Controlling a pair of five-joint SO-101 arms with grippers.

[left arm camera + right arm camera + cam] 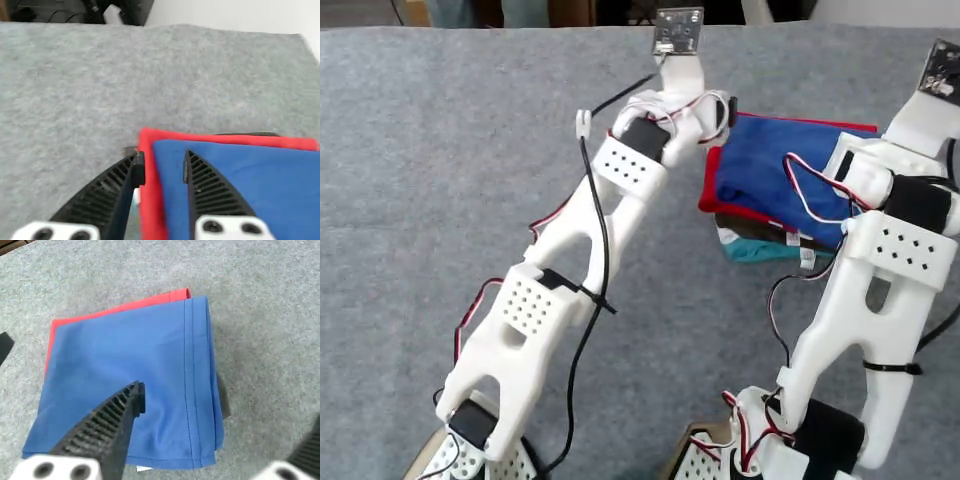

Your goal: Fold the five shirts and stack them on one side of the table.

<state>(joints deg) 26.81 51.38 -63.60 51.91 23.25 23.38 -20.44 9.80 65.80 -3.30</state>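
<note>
- Two sets of jaws are released, neither gripping cloth. The left jaws stand parted astride the stack's corner, one ribbed black finger (112, 187) just outside the red edge and the other over blue. The right jaws gape wide above the blue top.
- Blue shirt (125, 355) lies uppermost, folded to a neat rectangle with a stitched hem along one side. It looks like smooth, thin knit.
- Red shirt (151, 200) sits directly beneath and shows as a narrow border on two sides.
- Dark layer (752, 228) and teal shirt (755, 252) show below; I cannot count all five.
- Stack rests on the right side of the desk (440, 150), on fuzzy grey felt.
- Judgement: folding looks nearly finished. Squaring the edges calls for gentle inward nudges, then a straight lift, since soft layers slide and felt grabs.
</note>
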